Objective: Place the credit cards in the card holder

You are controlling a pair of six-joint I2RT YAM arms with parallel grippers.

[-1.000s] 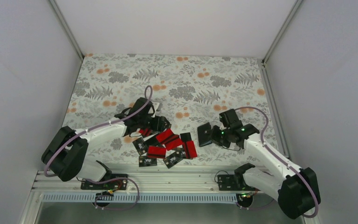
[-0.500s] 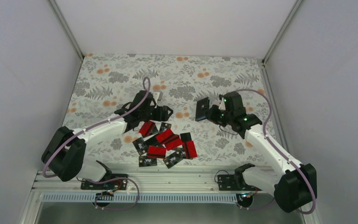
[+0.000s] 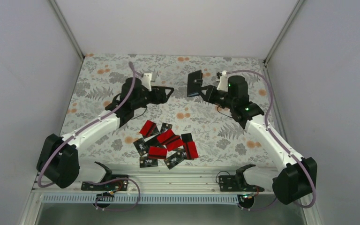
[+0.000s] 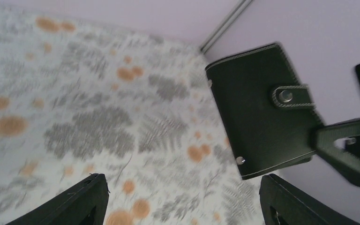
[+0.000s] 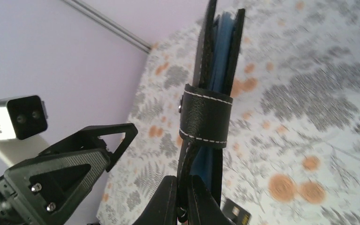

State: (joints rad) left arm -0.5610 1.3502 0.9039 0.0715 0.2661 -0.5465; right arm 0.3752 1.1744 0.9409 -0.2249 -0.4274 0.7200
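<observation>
Card holder held up in the air between the two arms.
The right fingers (image 5: 165,201) are clamped on the black card holder (image 3: 195,83), above the far worktop (image 3: 178,63). The left fingers (image 4: 82,204) stand wide apart and empty, facing it. The credit cards (image 3: 167,137) lie heaped near the front edge.

small white print on the black cards (image 3: 148,162) is too small to read.
</observation>
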